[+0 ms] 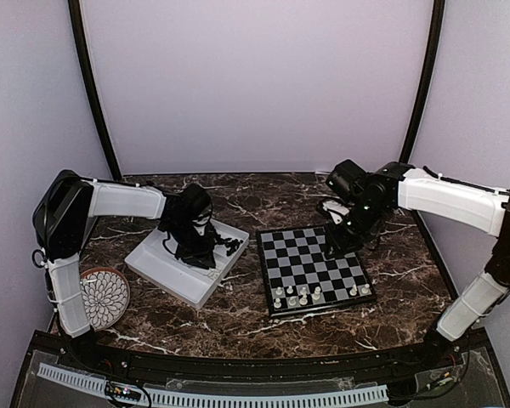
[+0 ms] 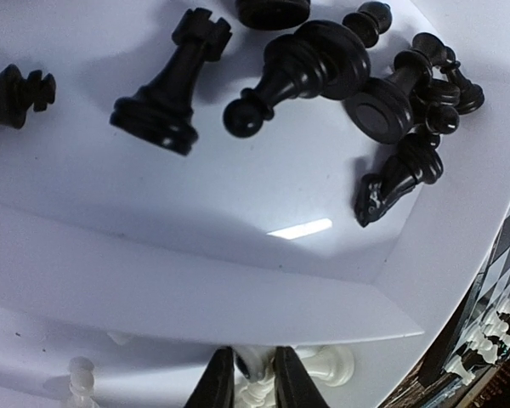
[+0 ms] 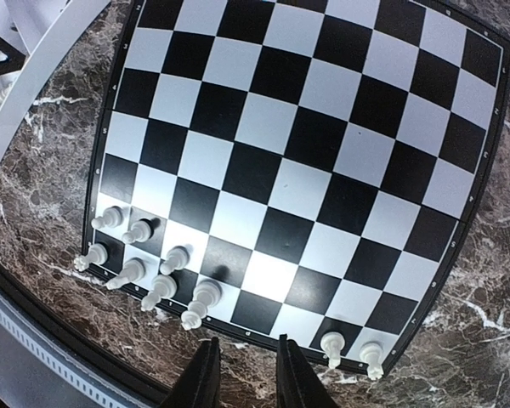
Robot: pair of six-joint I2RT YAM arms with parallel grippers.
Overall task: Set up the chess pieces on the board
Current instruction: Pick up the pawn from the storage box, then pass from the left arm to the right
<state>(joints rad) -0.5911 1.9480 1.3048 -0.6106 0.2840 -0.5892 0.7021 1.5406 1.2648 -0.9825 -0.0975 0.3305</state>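
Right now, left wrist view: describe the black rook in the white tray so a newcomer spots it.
Find the white rectangular plastic tray, then the compartment holding black plastic chess pieces. Left of that heap is the black rook. Like the toppled pieces beside it, it lies on its side, with a round base and a notched top.

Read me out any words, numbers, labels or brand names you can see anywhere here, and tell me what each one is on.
Nothing can be read in any view.
board: tiny pale marks along its dark border, too small to read.
chess pieces: no lettering visible.
white tray: no lettering visible.
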